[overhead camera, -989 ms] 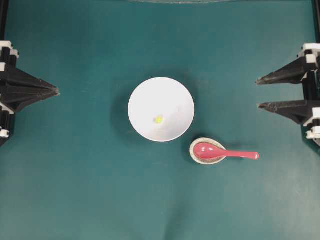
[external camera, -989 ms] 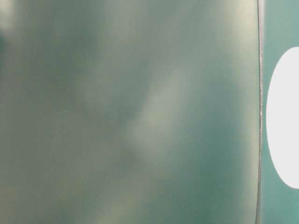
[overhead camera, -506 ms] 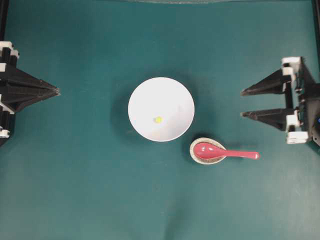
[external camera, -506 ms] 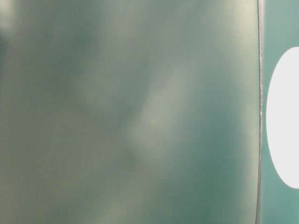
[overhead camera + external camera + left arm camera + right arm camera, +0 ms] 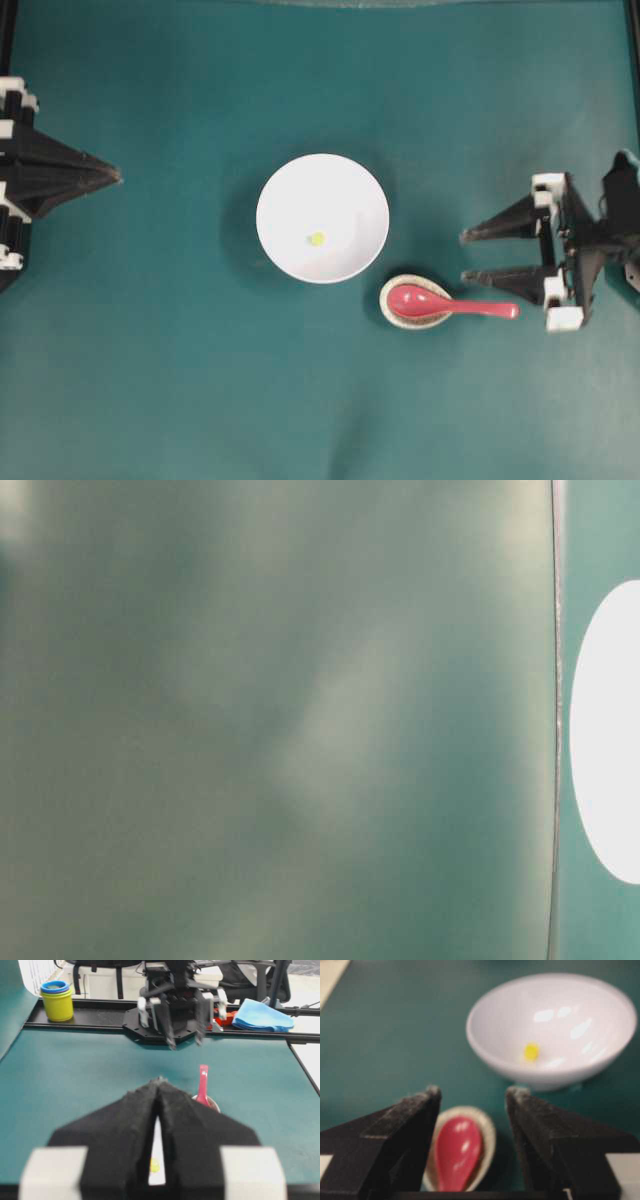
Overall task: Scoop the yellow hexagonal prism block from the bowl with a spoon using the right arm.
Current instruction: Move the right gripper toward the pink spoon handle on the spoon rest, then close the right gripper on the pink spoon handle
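Writing: we find no brand, label or readable lettering on anything in view.
Bowl: the white bowl [image 5: 322, 218] sits near the middle of the green surface [image 5: 180, 380], where it was a second ago.
Block: the yellow block [image 5: 317, 239] lies inside the bowl, a little left of its centre from overhead (in the right wrist view it sits low on the inner wall [image 5: 531, 1051]).
Spoon: the red spoon [image 5: 450, 304] rests with its scoop in a small speckled dish [image 5: 391, 310] just right of and below the bowl, handle pointing right; we see no shift in it.
Right gripper: the right gripper [image 5: 466, 255] has come in from the right edge and down the overhead view since the earlier frame, and its tips now stand near the handle end of the spoon without touching it; its fingers [image 5: 415, 1115] are spread wide, with nothing between them, and the scoop shows in the gap.
Left gripper: the left gripper [image 5: 112, 177] stays at the left edge, its fingers [image 5: 130, 1115] pressed together to a thin slit, holding nothing.
Table-level view: a blurred green haze with a white oval at its right edge, unchanged.
Beyond the surface: stacked yellow and blue cups [image 5: 57, 999] and a blue cloth [image 5: 262, 1015].
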Robot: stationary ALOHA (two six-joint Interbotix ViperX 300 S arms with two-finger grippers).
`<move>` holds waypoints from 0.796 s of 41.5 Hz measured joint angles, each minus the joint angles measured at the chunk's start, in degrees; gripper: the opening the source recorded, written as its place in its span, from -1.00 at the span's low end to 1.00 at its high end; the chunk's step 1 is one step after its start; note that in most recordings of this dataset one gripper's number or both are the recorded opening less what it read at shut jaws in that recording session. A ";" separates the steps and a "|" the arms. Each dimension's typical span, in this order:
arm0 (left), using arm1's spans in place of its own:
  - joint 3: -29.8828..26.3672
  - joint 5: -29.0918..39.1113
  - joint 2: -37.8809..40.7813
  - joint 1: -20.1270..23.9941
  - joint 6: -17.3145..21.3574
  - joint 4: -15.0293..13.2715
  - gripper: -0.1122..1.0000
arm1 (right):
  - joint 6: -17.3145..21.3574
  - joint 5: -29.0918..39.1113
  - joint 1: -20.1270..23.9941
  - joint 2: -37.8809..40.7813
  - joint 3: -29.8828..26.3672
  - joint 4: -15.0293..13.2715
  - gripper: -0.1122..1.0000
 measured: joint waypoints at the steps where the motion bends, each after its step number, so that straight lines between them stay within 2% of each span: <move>1: 0.00 0.00 0.00 0.09 0.09 0.00 -0.79 | 0.00 -1.05 0.97 1.32 -0.09 0.88 0.26; 10: 0.00 0.00 0.09 0.62 0.09 0.00 -0.79 | 0.00 -8.26 10.20 13.18 -2.02 9.32 0.26; 17: 0.00 0.00 0.35 0.62 0.00 0.00 -0.79 | 0.00 -11.34 15.21 19.95 -3.78 15.47 0.26; 25: 0.00 -0.09 0.44 0.62 0.09 0.00 -0.79 | 0.00 -11.87 18.28 23.64 -4.13 17.93 0.26; 33: 0.00 0.18 0.35 0.70 0.00 0.00 -0.79 | 0.00 -11.87 18.54 23.82 -2.81 18.81 0.26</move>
